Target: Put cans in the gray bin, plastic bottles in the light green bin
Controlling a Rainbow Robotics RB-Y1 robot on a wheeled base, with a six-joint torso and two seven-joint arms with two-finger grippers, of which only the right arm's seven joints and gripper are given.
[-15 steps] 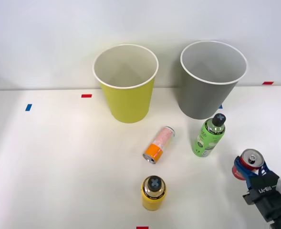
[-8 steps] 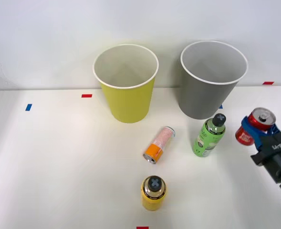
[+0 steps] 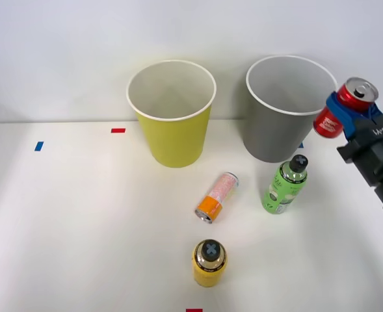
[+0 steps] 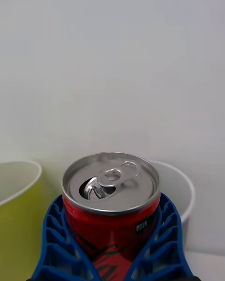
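Note:
My right gripper (image 3: 344, 110) is shut on the short red can (image 3: 344, 107), holding it in the air just right of the gray bin's (image 3: 279, 130) rim. In the right wrist view the red can (image 4: 111, 201) sits upright between the blue ribbed fingers (image 4: 56, 243), with the gray bin (image 4: 180, 201) behind it. The light green bin (image 3: 173, 133) stands left of the gray one. The slim orange-and-pink can (image 3: 216, 197) lies on its side mid-table. A green bottle (image 3: 285, 185) stands in front of the gray bin. A yellow bottle (image 3: 209, 262) stands near the front.
Both bins stand against the white back wall. Small red tape marks (image 3: 118, 130) and blue tape marks (image 3: 38, 146) dot the white table (image 3: 80, 221). The light green bin (image 4: 16, 201) shows beside the can in the wrist view.
My right gripper has lifted the red can from the table's front right, moving up and toward the back, to rim height beside the gray bin.

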